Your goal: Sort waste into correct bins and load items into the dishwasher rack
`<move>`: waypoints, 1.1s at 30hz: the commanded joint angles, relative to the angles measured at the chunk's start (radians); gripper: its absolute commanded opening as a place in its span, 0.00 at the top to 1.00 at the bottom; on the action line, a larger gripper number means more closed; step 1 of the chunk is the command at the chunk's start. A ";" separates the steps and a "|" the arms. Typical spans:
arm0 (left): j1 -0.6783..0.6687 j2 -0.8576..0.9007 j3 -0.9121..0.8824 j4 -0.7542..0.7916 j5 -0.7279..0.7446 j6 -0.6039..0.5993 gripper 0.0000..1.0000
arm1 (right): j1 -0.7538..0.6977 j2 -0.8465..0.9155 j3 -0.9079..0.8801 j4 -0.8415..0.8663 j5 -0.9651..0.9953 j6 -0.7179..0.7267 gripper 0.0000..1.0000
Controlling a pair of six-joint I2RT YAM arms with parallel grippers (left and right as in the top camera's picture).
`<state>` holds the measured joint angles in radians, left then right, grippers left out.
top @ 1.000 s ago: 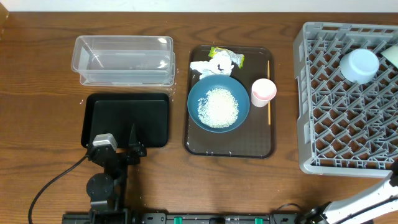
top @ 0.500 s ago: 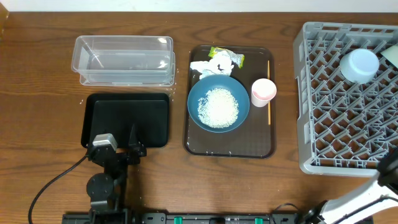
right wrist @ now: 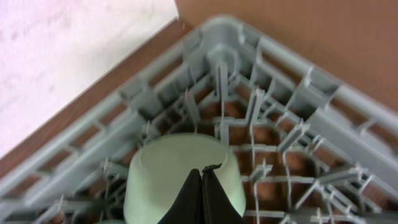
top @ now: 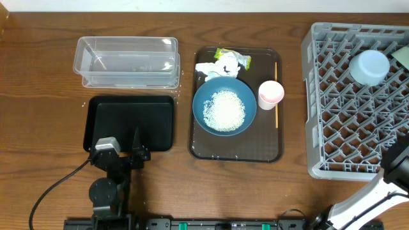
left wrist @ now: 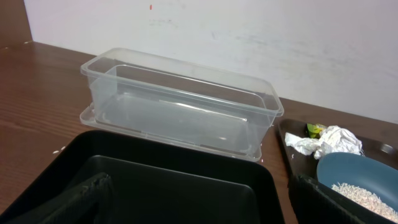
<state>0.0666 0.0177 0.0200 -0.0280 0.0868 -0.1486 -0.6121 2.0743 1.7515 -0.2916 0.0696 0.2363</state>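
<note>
Overhead: the dish (top: 224,107) of rice (top: 223,110), tissue (top: 216,69), wrapper (top: 234,57), pink cup (top: 271,93) and stick (top: 276,96) lie on the brown tray (top: 236,152). The light-blue bowl (top: 369,67) sits in the rack (top: 332,96).
Left wrist: the left gripper (left wrist: 199,202) gapes wide and empty over the black tray (left wrist: 186,174), with the tub (left wrist: 180,106) beyond.
Right wrist: the right gripper (right wrist: 202,193) is pinched tight and empty, before the mint bowl (right wrist: 165,177) in a corner of the rack.
</note>
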 commanded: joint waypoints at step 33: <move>0.002 0.000 -0.016 -0.035 0.014 0.018 0.08 | 0.005 0.051 0.023 -0.128 -0.322 -0.013 0.99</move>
<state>0.0666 0.0177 0.0200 -0.0280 0.0868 -0.1486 -0.6189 2.1563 1.7737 -0.4030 -0.1825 0.2230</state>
